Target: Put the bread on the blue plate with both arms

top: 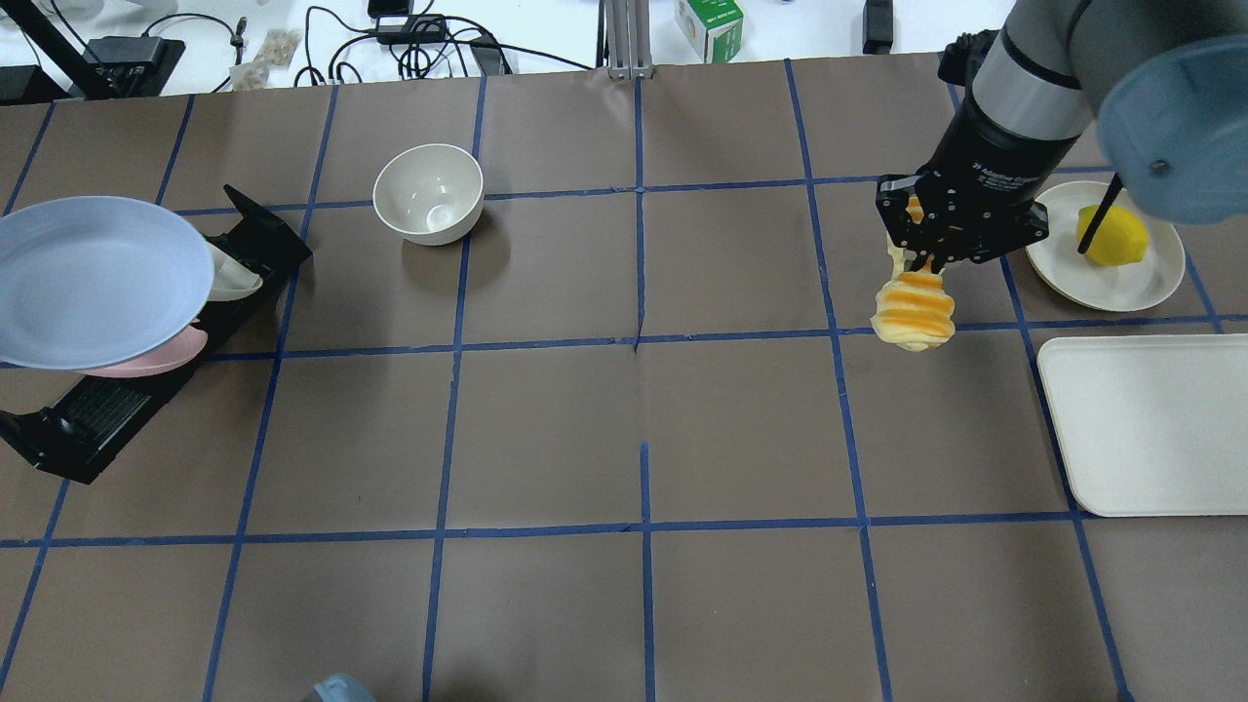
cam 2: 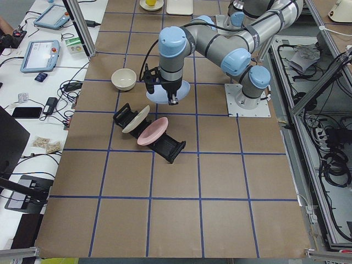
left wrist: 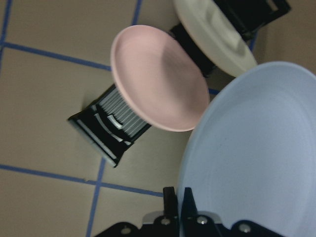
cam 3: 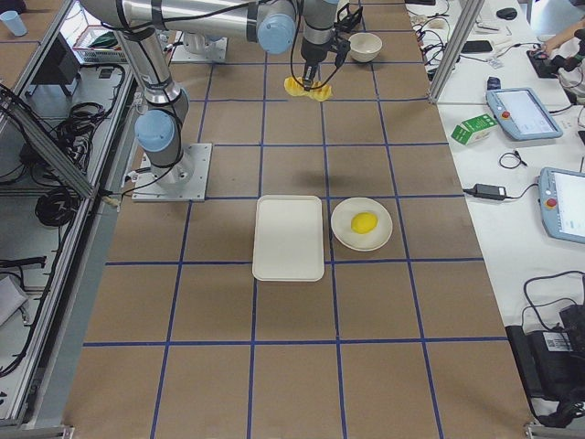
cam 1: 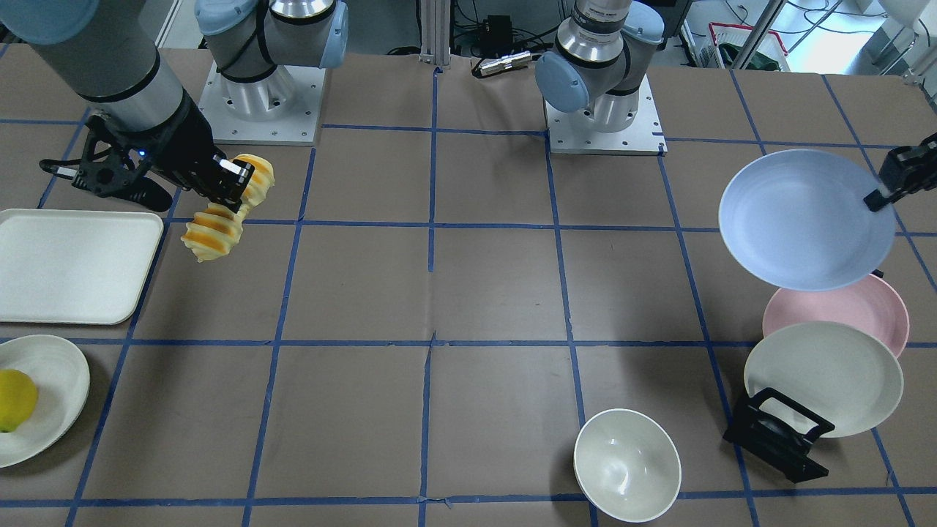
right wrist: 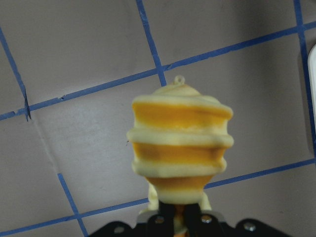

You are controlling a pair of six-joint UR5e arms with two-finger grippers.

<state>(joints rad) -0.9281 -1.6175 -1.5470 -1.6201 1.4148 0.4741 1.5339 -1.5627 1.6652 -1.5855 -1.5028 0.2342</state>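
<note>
My right gripper [cam 1: 233, 187] is shut on the middle of the striped yellow and orange bread [cam 1: 214, 233] and holds it above the table, one end hanging down. The bread also shows in the overhead view [top: 915, 310] and close up in the right wrist view [right wrist: 180, 143]. My left gripper [cam 1: 878, 196] is shut on the rim of the blue plate [cam 1: 801, 219] and holds it tilted in the air over the plate rack. In the left wrist view the plate [left wrist: 256, 158] fills the right side, with the fingers [left wrist: 170, 197] pinching its edge.
A black rack [cam 1: 779, 435] holds a pink plate [cam 1: 864, 311] and a cream plate [cam 1: 823, 377] below the blue plate. A white bowl [cam 1: 627, 465] stands nearby. A white tray [cam 1: 66, 263] and a plate [cam 1: 51, 410] with a yellow fruit [cam 1: 15, 399] lie near the bread.
</note>
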